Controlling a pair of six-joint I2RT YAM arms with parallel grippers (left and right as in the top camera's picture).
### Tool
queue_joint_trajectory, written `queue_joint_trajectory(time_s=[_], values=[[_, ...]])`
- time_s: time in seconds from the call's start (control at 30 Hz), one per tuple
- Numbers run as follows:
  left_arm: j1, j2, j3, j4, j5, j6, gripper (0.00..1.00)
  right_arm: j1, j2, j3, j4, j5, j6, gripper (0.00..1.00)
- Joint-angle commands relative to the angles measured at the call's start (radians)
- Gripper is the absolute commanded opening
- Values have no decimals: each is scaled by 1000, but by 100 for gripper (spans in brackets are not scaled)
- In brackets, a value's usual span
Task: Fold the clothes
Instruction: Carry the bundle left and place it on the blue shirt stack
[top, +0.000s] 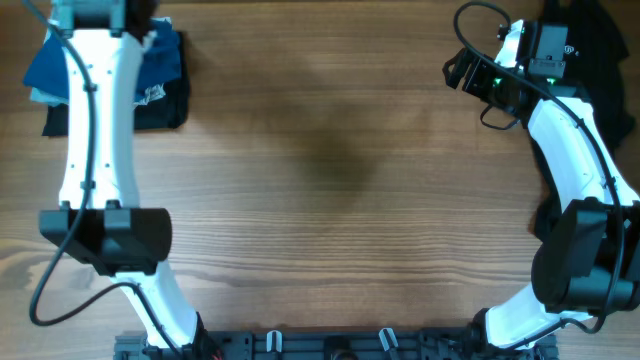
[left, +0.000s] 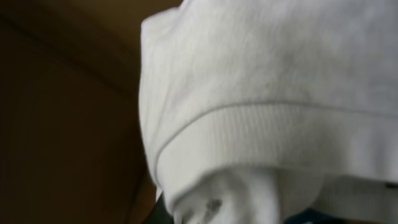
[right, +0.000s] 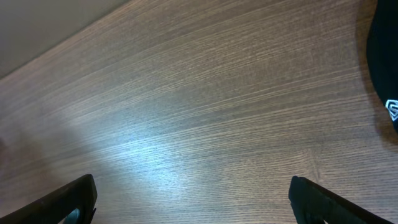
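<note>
Reaching over the pile (top: 165, 95) at upper left, seemingly to take the white shirt (left: 261, 93) filling its camera, the left hand (top: 95, 12) has closed, likely on it; the right hand (right: 193, 202) hangs wide open, empty, above the desk (top: 330, 180).

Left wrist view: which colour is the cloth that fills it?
White. The cloth has a ribbed edge band, and it shows best in the left wrist view.

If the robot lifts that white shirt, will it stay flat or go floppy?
Probably floppy: the white shirt bunches and folds over itself at its ribbed hem. It looks like soft knit cloth, so likely light and saggy.
</note>
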Motion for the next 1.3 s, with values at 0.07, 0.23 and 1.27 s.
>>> queue_joint_trajectory(time_s=[0.07, 0.23, 1.27], values=[[164, 127, 11, 279, 86, 447, 4, 3, 3, 3, -50, -16, -19, 100], [242, 197, 11, 270, 121, 533, 4, 16, 3, 3, -47, -16, -18, 100], [264, 119, 1, 17, 779, -225, 100, 23, 3, 3, -57, -16, -18, 100]])
